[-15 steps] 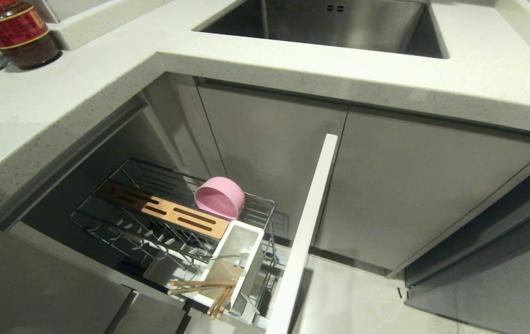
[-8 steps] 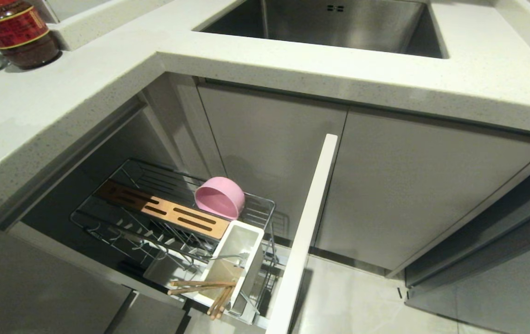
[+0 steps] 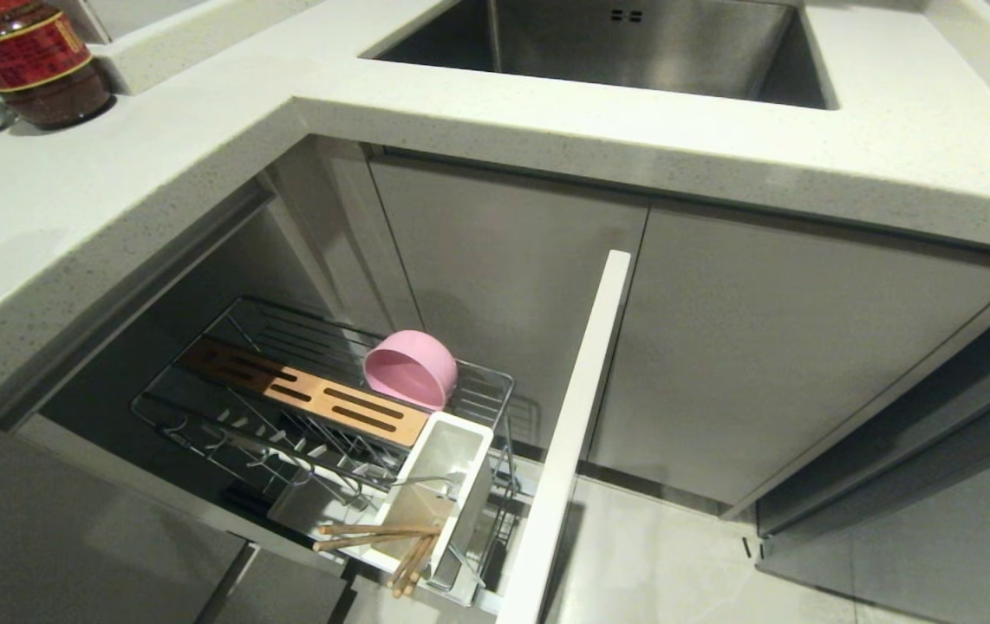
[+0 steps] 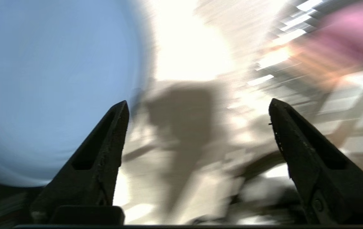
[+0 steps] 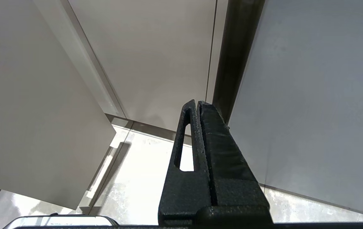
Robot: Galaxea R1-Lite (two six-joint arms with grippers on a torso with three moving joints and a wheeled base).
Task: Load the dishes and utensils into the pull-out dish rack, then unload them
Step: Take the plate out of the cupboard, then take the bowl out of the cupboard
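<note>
Left gripper (image 4: 197,108) gapes beside blue plate (image 4: 51,89); chopsticks (image 3: 382,542) in holder (image 3: 460,459).

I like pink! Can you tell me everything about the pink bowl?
The bowl is small, round and matte pink, and looks like plastic. It is tipped on its side in the far corner of the wire rack, its opening facing down and left. It leans beside the slotted wooden strip, just behind the white holder. No hand touches it.

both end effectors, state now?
Left end effector: open, holding nothing, light blue plate beside it.
Right end effector: closed, empty.
</note>
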